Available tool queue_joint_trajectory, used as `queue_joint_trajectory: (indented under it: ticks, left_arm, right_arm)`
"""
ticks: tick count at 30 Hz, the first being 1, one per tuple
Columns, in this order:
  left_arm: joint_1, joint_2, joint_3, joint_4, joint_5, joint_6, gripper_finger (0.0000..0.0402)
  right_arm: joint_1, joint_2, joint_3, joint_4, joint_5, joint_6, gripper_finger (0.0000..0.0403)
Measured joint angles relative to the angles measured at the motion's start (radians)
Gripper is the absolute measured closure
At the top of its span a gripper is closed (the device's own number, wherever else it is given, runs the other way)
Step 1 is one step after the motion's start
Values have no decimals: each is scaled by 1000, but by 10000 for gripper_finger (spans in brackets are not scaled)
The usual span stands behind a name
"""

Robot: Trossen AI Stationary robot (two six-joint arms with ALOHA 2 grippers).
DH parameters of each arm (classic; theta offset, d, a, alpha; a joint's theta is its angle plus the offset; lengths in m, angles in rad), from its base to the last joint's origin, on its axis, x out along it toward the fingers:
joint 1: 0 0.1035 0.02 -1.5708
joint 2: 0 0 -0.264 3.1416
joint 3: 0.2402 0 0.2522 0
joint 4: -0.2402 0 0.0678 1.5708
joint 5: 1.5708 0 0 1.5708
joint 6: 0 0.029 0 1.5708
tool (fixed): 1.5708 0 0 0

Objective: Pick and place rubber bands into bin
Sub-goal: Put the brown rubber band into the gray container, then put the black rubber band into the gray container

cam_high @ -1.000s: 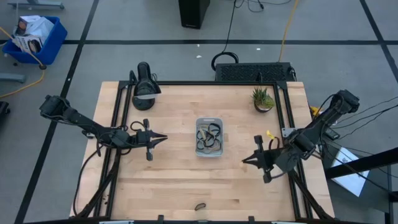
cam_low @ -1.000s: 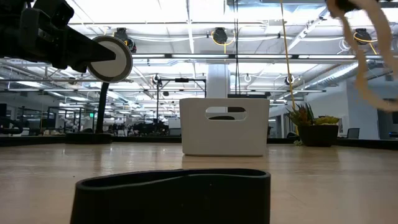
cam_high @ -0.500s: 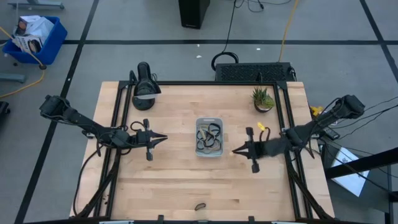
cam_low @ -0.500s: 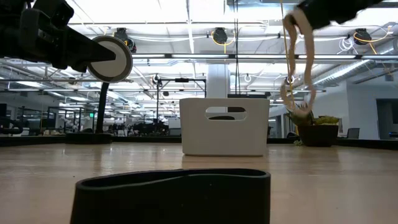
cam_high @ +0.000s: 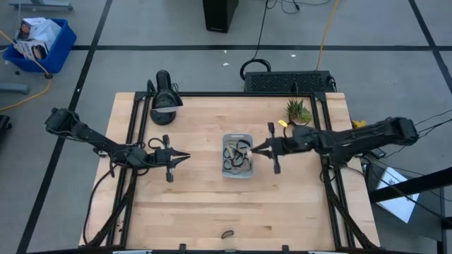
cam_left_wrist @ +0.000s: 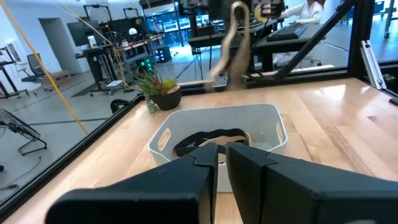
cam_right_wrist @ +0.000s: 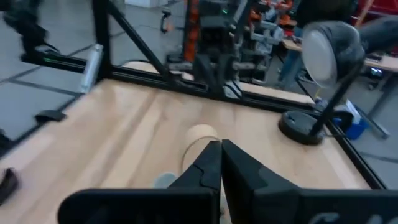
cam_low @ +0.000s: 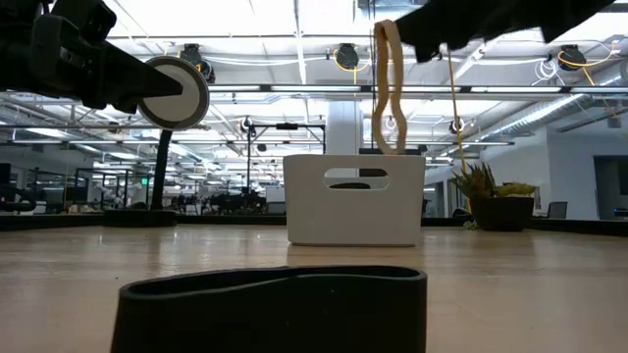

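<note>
Tan rubber band (cam_low: 387,86) in right pincer (cam_high: 255,149), above bin (cam_high: 237,137)

A tan rubber band (cam_low: 388,83) hangs limp above the pale bin (cam_high: 237,156), which holds dark bands (cam_high: 234,152); another band (cam_high: 227,234) lies near the table's front edge.

High overhead, low table-level — both share bin (cam_high: 237,155), probably.
</note>
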Motion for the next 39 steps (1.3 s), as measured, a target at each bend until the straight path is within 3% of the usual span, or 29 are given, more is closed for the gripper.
queue_joint_trajectory:
  ticks: [9, 19, 23, 32, 35, 39]
  left_arm:
    - [0, 0, 0, 0, 0, 0, 360]
    - [0, 0, 0, -2, 0, 0, 360]
    - [0, 0, 0, -9, 0, 0, 360]
    - [0, 0, 0, -11, 0, 0, 360]
    - [0, 0, 0, -19, 0, 0, 360]
    - [0, 0, 0, -26, 0, -2, 360]
  right_arm:
    - [-117, 197, 0, 29, -4, 42, 403]
    - [-121, 330, 0, 91, -5, 71, 399]
    - [-121, 331, 0, 90, -4, 97, 362]
    - [-121, 331, 0, 70, 10, 150, 214]
    - [-119, 301, 0, 52, 28, 150, 195]
    - [-118, 218, 0, 30, 24, 146, 202]
